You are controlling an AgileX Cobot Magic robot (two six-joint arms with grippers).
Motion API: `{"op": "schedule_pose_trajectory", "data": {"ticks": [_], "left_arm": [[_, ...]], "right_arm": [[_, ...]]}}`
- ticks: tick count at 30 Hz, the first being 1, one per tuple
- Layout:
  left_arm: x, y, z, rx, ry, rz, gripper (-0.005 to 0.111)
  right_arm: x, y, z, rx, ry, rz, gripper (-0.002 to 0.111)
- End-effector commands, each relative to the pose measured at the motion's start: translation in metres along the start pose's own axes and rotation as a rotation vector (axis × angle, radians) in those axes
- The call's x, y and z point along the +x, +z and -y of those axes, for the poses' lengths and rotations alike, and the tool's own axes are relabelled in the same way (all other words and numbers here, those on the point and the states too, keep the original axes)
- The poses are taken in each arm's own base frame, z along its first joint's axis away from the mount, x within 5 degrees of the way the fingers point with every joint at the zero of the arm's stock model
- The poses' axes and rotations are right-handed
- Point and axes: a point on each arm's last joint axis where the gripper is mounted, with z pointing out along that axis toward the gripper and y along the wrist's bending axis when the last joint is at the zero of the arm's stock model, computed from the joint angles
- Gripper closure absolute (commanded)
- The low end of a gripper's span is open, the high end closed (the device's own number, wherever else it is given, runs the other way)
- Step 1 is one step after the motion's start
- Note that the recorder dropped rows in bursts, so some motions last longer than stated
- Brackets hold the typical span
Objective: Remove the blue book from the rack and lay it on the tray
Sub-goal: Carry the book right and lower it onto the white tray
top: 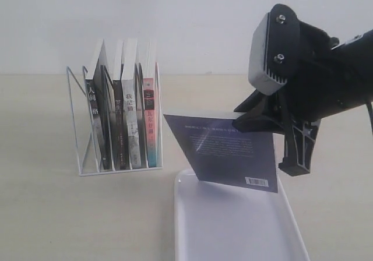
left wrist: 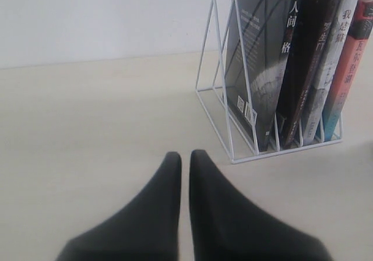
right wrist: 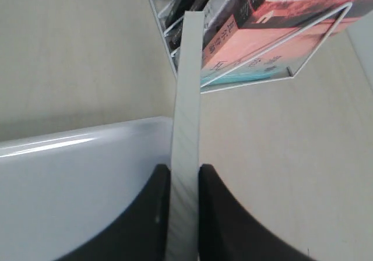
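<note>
Blue book [top: 227, 150] — thin paperback, matte bluish-purple back, barcode at its lower right corner — hangs tilted at centre frame, pinched by the right gripper's [top: 249, 121] black fingers over the far end of the glossy white tray [top: 233, 232], which is round-cornered with a low rim. The right wrist view shows its pale page edge. White wire rack [top: 119, 170], left of centre, holds four upright books. Left gripper [left wrist: 185, 156]: tapered fingers nearly pressed together, empty, over matte beige tabletop [left wrist: 87, 127]
</note>
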Motion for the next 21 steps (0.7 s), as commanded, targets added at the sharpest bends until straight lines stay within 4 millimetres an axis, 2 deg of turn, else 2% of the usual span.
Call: {"op": "schedule_pose_trajectory", "data": {"ticks": [1, 14, 21], "left_arm": [[0.001, 0.000, 0.000, -0.003, -0.007, -0.001, 0.102], [0.001, 0.000, 0.000, -0.003, -0.007, -0.001, 0.102], [0.001, 0.000, 0.000, -0.003, -0.007, -0.001, 0.102]], "right_arm": [[0.001, 0.003, 0.005, -0.013, -0.043, 0.046, 0.109], [0.021, 0.030, 0.010, -0.066, -0.126, -0.064, 0.109], [0.030, 0.032, 0.010, -0.086, -0.159, -0.139, 0.109]]}}
